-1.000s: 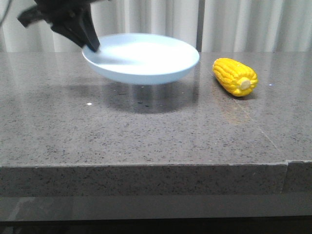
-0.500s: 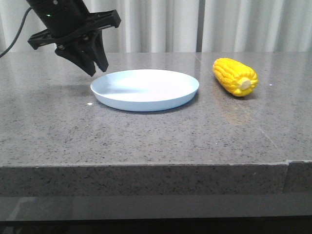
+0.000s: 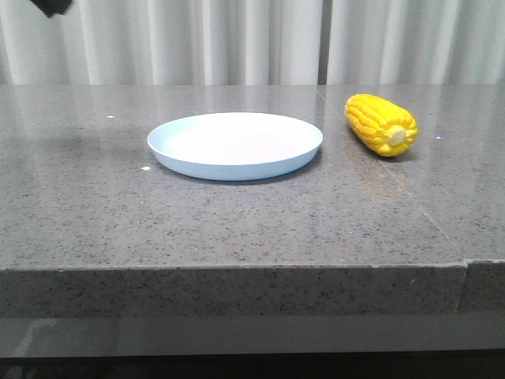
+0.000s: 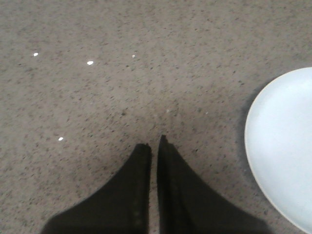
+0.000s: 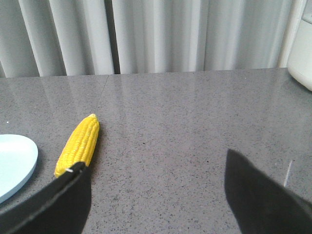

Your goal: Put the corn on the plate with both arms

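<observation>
Front view: corn [image 3: 380, 123] flat on table [image 3: 237, 221] just right of empty plate [image 3: 235, 144], right gripper [image 5: 156, 195] spread wide, left gripper [image 4: 153, 146] nearly closed, empty; best approached across cob's middle, closing gently against glossy slip.

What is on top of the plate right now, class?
Nothing. The plate shows a bare pale surface in the front view. The corn lies apart from it on the table. What is under the plate is covered.
</observation>
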Action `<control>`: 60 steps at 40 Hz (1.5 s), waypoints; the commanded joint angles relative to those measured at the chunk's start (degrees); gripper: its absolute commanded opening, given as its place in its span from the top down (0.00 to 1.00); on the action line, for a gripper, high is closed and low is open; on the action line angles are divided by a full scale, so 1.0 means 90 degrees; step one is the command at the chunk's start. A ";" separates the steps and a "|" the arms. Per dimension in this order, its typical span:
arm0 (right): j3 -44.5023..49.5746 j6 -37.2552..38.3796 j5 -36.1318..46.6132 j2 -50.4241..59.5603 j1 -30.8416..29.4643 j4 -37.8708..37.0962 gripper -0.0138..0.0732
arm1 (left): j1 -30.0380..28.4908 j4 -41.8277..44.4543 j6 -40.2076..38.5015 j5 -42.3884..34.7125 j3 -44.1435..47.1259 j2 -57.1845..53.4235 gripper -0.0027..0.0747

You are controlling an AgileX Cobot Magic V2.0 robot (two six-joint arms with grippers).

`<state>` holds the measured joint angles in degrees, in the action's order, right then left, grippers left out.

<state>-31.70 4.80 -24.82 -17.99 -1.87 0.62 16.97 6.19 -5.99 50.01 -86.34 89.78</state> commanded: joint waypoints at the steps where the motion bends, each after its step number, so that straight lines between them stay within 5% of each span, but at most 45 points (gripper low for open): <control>1: -0.0203 -0.0059 0.0488 -0.0123 -0.0012 -0.0069 0.16 | -0.0104 0.0286 -0.0254 -0.0251 0.0193 -0.0654 0.99; 14: -0.0203 -0.0059 0.0488 -0.0123 -0.0012 -0.0069 0.16 | -0.1034 0.0274 -0.0321 -0.0617 0.2134 -0.2281 0.99; 27: -0.0203 -0.0059 0.0488 -0.0123 -0.0012 -0.0069 0.16 | -0.1063 0.0119 -0.0309 -0.2693 0.4670 -0.4959 0.99; 37: -0.0203 -0.0059 0.0488 -0.0123 -0.0012 -0.0069 0.16 | -0.1063 0.0275 -0.0178 -0.3300 0.6105 -0.7130 0.99; 47: -0.0203 -0.0059 0.0488 -0.0123 -0.0012 -0.0069 0.16 | -0.1063 0.0399 -0.0173 -0.3600 0.6799 -0.8776 0.99; 60: -0.0203 -0.0059 0.0488 -0.0123 -0.0012 -0.0069 0.16 | -0.1063 0.0399 -0.0173 -0.3575 0.6972 -0.9141 0.99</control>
<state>-31.70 4.80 -24.86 -17.99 -1.87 0.62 7.58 9.38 -7.64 22.86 -22.23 6.98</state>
